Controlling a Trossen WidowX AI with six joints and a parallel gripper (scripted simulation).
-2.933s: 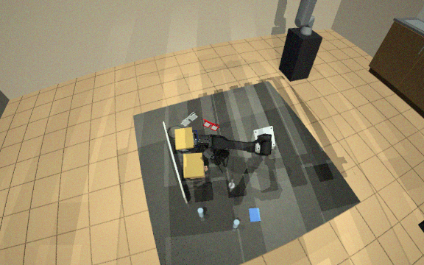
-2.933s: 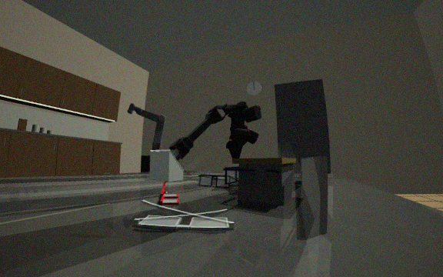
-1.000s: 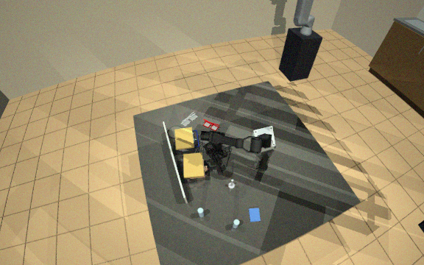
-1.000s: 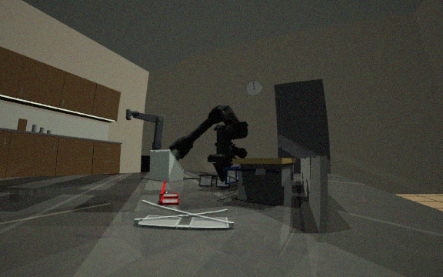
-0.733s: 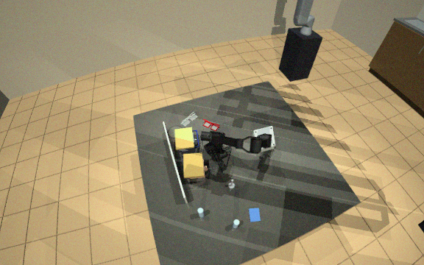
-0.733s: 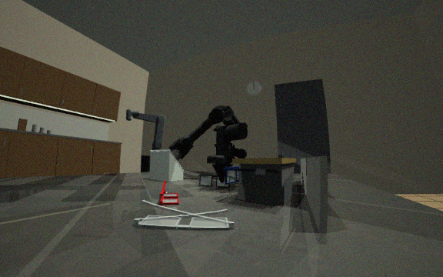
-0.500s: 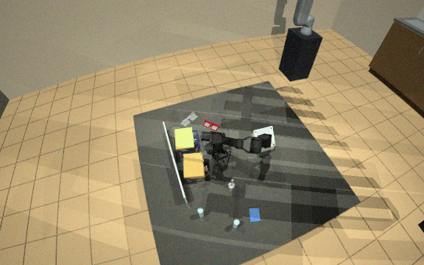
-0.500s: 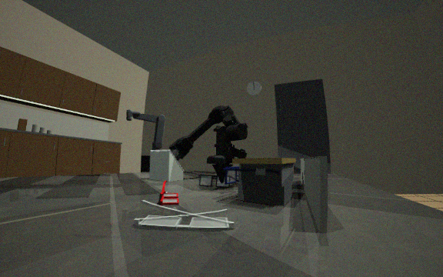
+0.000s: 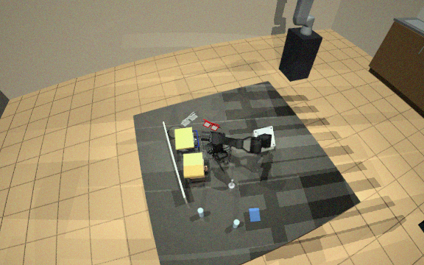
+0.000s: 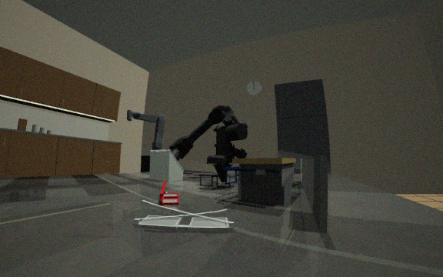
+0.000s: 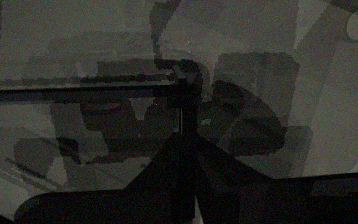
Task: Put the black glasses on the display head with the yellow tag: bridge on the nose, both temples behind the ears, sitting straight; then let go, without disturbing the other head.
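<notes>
The black glasses [image 10: 208,175] [image 11: 80,94] are thin and dark; in the wrist view one bar runs left and another comes down between the fingertips. My gripper [image 10: 222,178] [image 11: 183,139] points down and is shut on them, in front of the display heads. Two dark heads with flat yellow tops stand side by side: the far head [image 9: 184,138] [image 10: 264,182] and the near head [image 9: 193,165]. Blue glasses [image 9: 197,139] [image 10: 232,168] are at the far head's face. Both tops look yellow, so I cannot tell which head bears the yellow tag. The grasped part of the glasses is partly hidden.
Red glasses [image 9: 213,126] [image 10: 169,201] and pale glasses [image 9: 189,118] [image 10: 184,226] lie beyond the far head. An upright panel [image 9: 175,165] [image 10: 319,192] stands behind both heads. A small white stand [image 9: 232,185], two pale cylinders [image 9: 200,212] [image 9: 235,223] and a blue square [image 9: 255,214] are on the near side.
</notes>
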